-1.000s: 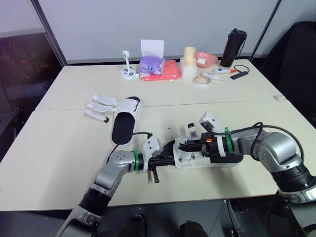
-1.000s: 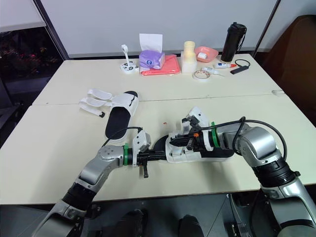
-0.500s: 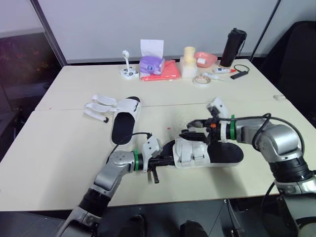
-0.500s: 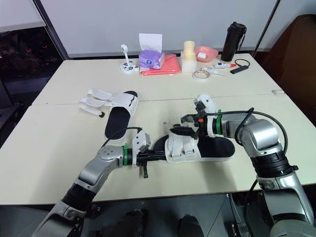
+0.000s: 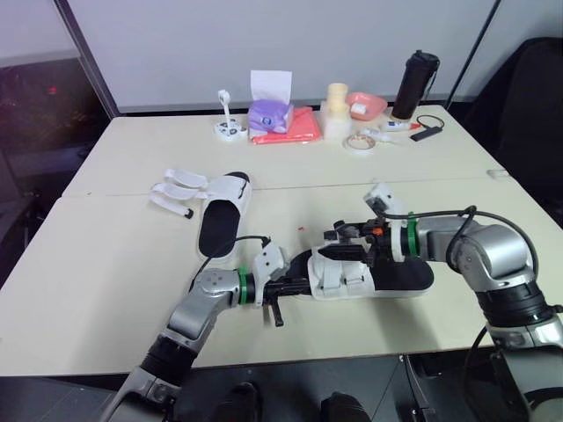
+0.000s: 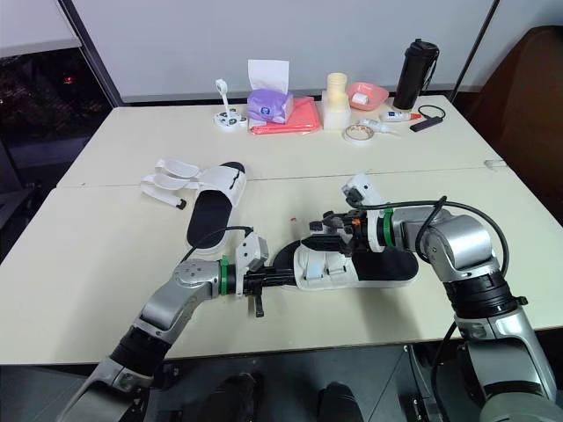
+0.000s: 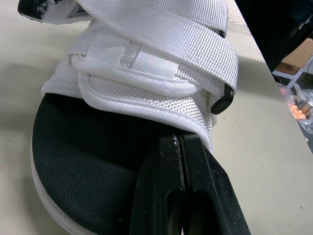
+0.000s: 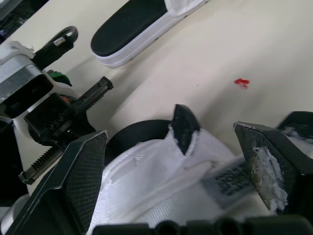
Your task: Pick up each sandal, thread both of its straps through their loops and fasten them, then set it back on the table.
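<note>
Since a moment ago the right claw [image 5: 339, 243] has dropped back over the straps of the near sandal [image 5: 400, 275], fingers spread wide, while the left claw [image 5: 297, 286], fingers together, seemingly pinches its toe on the counter [image 5: 106, 264].

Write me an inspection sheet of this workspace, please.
Surface: pale table, seam across the middle.
Job's things: near sandal between the grippers, straps lying across it; far sandal at left, straps splayed open.
Clutter: tissue box, red cloth, bowl, tape, bottle along far edge.
Grippers: left gripper shut at near sandal's end; right gripper open over its straps.
Cables: black cable along right arm; cord by bottle.
Surroundings: white wall, dark chair at right.
</note>
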`<action>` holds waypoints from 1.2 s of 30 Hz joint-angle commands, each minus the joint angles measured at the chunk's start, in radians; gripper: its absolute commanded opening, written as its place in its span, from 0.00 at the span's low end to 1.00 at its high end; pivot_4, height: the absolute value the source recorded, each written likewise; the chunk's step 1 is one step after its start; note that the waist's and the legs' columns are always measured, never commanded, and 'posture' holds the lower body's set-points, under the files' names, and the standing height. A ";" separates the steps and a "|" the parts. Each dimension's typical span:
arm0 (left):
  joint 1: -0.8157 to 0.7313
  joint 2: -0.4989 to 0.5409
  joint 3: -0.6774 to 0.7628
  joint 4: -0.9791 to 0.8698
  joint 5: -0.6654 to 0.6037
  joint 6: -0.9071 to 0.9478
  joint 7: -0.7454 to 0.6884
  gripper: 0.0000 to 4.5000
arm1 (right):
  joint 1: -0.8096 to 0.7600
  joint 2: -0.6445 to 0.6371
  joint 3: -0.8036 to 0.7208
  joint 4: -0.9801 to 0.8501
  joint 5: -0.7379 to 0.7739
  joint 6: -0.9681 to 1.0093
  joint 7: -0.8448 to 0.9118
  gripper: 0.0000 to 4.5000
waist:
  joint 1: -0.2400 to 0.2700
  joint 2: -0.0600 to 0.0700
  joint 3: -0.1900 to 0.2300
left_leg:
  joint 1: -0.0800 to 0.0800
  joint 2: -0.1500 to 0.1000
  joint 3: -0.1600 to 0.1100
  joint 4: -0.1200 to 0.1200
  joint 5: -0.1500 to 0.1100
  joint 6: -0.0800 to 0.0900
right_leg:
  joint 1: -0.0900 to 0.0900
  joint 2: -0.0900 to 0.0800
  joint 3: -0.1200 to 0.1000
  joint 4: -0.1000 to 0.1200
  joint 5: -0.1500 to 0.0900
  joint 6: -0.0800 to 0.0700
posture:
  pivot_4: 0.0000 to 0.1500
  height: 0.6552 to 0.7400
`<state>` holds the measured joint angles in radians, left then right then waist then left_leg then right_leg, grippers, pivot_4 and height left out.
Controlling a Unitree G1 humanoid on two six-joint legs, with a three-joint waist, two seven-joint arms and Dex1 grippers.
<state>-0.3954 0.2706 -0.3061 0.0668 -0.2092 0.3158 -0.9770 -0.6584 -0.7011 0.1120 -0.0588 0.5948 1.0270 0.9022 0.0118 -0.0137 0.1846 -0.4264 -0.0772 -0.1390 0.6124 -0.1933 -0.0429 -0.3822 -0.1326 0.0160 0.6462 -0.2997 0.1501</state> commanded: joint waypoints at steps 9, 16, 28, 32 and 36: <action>0.020 0.000 -0.018 0.011 0.008 0.015 0.011 0.00 | -0.025 0.016 -0.024 -0.075 0.027 0.024 0.016 0.02 | 0.000 0.000 0.000 | 0.000 0.000 0.000 0.000 0.000 0.000 | 0.000 0.000 0.000 0.000 0.000 0.000 | 1.00 1.00; 0.018 -0.001 -0.020 0.013 0.007 0.021 0.008 0.00 | -0.046 -0.014 0.001 -0.184 0.060 0.058 0.066 0.02 | 0.000 0.000 0.000 | 0.000 0.000 0.000 0.000 0.000 0.000 | 0.000 0.000 0.000 0.000 0.000 0.000 | 1.00 1.00; 0.025 -0.003 -0.018 0.004 0.004 0.034 0.013 0.00 | -0.067 -0.014 0.007 -0.265 0.100 0.055 0.094 0.02 | 0.000 0.000 0.000 | 0.000 0.000 0.000 0.000 0.000 0.000 | 0.000 0.000 0.000 0.000 0.000 0.000 | 1.00 1.00; 0.024 -0.004 -0.020 0.005 0.004 0.034 0.010 0.00 | -0.088 0.009 0.019 -0.181 0.068 0.020 0.089 0.02 | 0.000 0.000 0.000 | 0.000 0.000 0.000 0.000 0.000 0.000 | -0.001 0.000 0.000 0.000 0.000 0.000 | 1.00 1.00; 0.024 -0.004 -0.021 0.004 0.004 0.037 0.009 0.00 | -0.105 0.029 0.037 -0.098 0.027 -0.022 0.093 0.02 | 0.000 0.000 0.000 | 0.000 0.000 0.000 0.000 0.000 0.000 | -0.001 0.000 0.000 0.000 0.000 0.000 | 1.00 1.00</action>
<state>-0.3887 0.2641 -0.3047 0.0616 -0.2104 0.3269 -0.9737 -0.7246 -0.6808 0.1630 -0.1645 0.6300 1.0418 0.9903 0.0119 -0.0137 0.1846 -0.4266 -0.0771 -0.1389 0.6123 -0.1933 -0.0429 -0.3827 -0.1326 0.0160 0.6462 -0.2997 0.1501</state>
